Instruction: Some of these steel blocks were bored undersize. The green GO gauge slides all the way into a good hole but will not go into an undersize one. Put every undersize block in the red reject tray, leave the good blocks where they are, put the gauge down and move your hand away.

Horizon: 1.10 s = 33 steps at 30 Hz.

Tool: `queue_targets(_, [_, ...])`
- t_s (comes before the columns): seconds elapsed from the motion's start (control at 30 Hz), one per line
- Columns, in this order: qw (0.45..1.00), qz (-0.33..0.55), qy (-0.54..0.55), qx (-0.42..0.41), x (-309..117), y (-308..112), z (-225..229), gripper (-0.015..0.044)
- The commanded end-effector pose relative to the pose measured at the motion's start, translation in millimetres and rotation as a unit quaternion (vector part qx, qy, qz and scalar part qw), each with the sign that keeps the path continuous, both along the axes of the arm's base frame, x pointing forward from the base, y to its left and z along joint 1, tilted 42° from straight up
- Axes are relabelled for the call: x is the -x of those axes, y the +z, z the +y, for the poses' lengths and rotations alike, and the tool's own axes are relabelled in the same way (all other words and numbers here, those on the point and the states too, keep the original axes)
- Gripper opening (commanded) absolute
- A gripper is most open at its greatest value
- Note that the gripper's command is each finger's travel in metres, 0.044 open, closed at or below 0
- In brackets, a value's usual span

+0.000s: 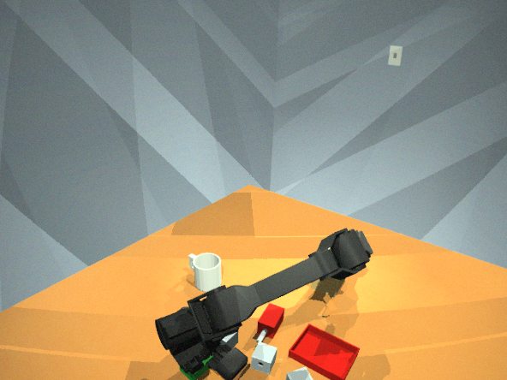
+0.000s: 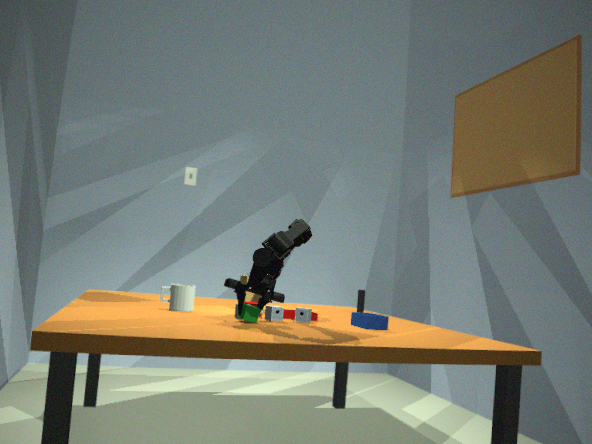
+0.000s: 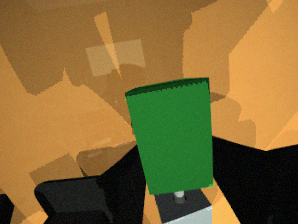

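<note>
My gripper (image 1: 210, 362) (image 2: 251, 308) (image 3: 169, 139) is shut on the green gauge (image 1: 193, 375) (image 2: 250, 314) (image 3: 172, 135), held low over the table. The gauge's grey pin (image 3: 179, 194) meets the hole of the left steel block (image 1: 230, 339) (image 3: 189, 216). A short length of pin shows outside; how deep the tip sits is hidden. The middle block (image 1: 264, 359) (image 2: 274, 313) and the right block (image 1: 300, 376) (image 2: 303, 315) stand apart in a row, holes visible in the exterior view. The red tray (image 1: 323, 353) (image 2: 290, 314) shows no block inside.
A red block-shaped handle (image 1: 271, 318) with a grey pin lies behind the middle block, the pin pointing towards it. A white mug (image 1: 207, 274) (image 2: 182, 298) stands farther back. A blue box (image 2: 369, 321) with a dark post behind it is at the right in the exterior view.
</note>
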<state>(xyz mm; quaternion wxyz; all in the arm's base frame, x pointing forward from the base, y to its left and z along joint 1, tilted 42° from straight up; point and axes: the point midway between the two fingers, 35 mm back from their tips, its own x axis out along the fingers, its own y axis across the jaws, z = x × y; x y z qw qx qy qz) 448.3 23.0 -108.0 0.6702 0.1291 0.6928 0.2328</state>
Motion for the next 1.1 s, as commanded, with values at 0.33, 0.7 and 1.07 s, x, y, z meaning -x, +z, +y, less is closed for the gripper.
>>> queue_targets(0.33, [1.0,-0.004,0.0,0.001,7,1,-4,0.0])
queue_targets(0.7, [1.0,-0.003,0.0,0.0,11,1,-3,0.0])
queue_targets(1.07, [1.0,-0.003,0.0,0.0,7,1,-2,0.0])
